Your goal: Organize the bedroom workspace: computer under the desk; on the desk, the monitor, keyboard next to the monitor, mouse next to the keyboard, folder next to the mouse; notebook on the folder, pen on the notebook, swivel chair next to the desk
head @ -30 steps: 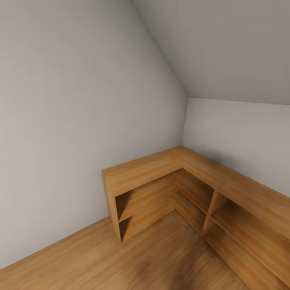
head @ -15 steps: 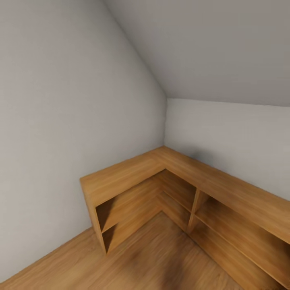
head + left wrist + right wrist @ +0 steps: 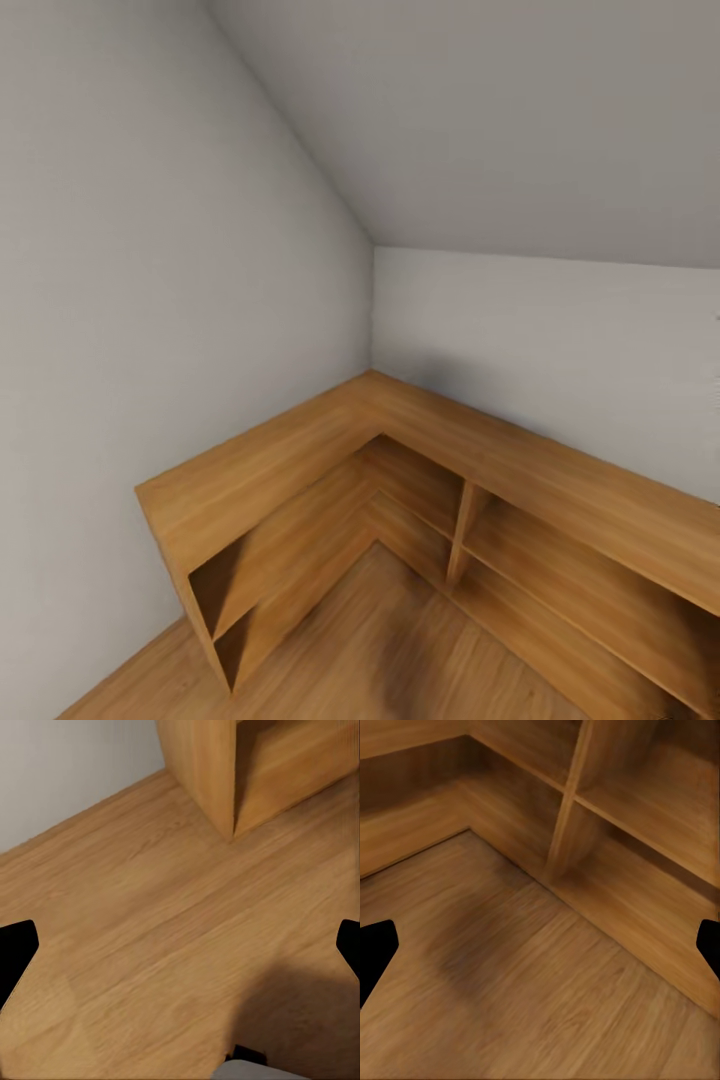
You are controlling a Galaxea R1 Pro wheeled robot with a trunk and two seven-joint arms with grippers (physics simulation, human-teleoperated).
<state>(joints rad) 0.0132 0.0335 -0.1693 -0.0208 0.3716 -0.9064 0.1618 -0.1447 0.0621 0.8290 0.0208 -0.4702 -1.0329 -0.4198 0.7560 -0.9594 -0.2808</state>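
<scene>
None of the task's things can be found in these pictures, so where the computer, the monitor, the keyboard, the mouse, the folder, the notebook, the pen, the swivel chair and the black desk are now cannot be told. For this reason I cannot judge how much of the task is done. No step can be confirmed as finished, and it seems the robot is on its way somewhere in the bedroom, not yet working at the desk.

What the head view shows is a low L-shaped wooden shelf unit [image 3: 300, 455] standing in the corner of the room, with open compartments [image 3: 520, 560] below its flat top. Nothing lies on the top or in the compartments that can be seen. Behind it are plain grey walls [image 3: 150, 300] and a sloped ceiling [image 3: 500, 120]. The wooden floor [image 3: 400, 650] in front of the unit carries a soft dark shadow.

The left wrist view looks down on the floor beside the end panel of the shelf unit. The left fingers [image 3: 13, 949] show as two black tips at the two side edges of the picture, far apart, so they are released and carry nothing. The right wrist view looks at the inner corner of the unit, and the right fingers [image 3: 373, 945] are spread in the same way, also with nothing between them.

The far end of the shelf unit is cut off by the picture's edge.
</scene>
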